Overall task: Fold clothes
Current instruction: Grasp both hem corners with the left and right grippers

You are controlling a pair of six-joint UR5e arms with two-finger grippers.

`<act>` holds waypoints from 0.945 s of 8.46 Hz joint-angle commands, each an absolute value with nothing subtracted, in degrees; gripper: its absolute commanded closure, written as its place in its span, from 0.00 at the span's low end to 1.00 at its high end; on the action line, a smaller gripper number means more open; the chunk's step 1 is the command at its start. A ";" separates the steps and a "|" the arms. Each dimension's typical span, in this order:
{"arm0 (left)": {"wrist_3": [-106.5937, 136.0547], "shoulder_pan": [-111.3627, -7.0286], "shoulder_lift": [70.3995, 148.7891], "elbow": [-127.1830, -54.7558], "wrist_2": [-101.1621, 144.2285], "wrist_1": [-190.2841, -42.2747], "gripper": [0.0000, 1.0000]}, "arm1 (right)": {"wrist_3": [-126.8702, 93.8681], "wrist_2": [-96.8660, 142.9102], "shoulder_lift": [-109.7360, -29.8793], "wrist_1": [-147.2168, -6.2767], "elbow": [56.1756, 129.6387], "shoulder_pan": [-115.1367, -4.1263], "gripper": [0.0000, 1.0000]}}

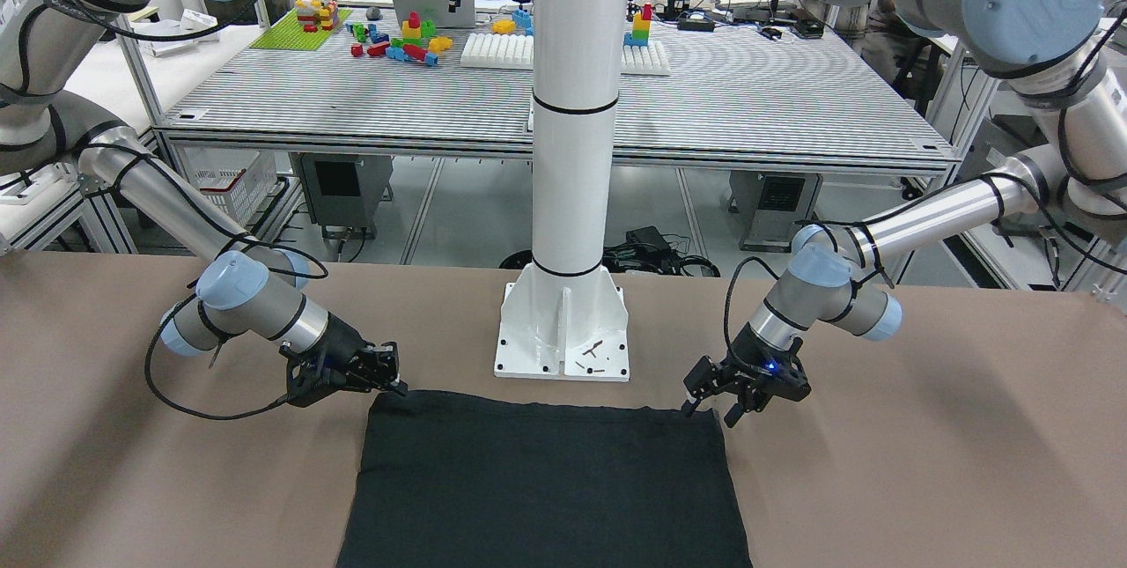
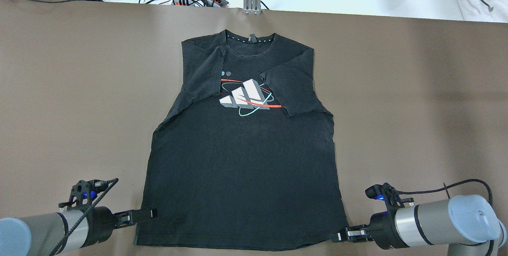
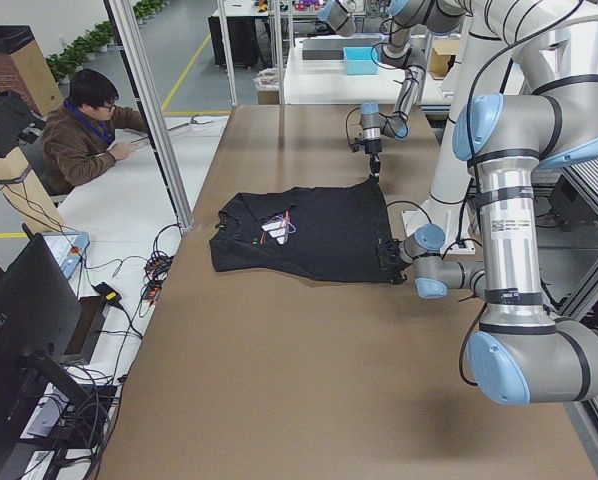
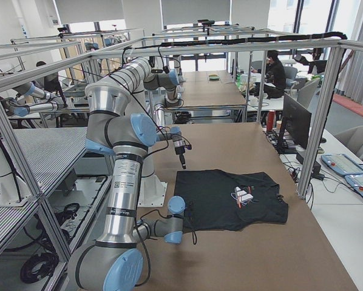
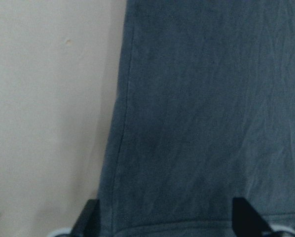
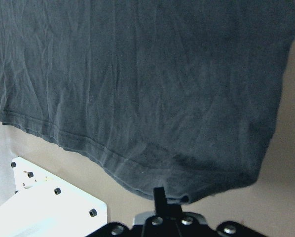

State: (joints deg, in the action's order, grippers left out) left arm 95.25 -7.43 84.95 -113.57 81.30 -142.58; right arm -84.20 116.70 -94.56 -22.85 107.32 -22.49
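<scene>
Black T-shirt [image 2: 242,160] with logo print, sleeves folded in, flat on wide brown table [image 2: 416,109], left gripper [image 2: 151,212] apart at hem corner, right gripper [image 2: 336,237] clamped on hem

A white pillar [image 1: 574,154] stands on the brown table [image 1: 924,427]; coloured blocks [image 1: 396,40] lie beyond.

Overhead and front cameras (opposed) share table [image 2: 71,89].
</scene>
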 commanded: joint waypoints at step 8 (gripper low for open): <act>95.10 -6.24 85.16 -112.32 80.59 -142.65 1.00 | -84.11 116.72 -92.29 -23.55 107.05 -23.02 1.00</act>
State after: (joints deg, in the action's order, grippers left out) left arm 95.12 -6.26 85.15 -111.85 80.27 -142.60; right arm -84.16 116.69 -92.39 -23.39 107.13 -22.74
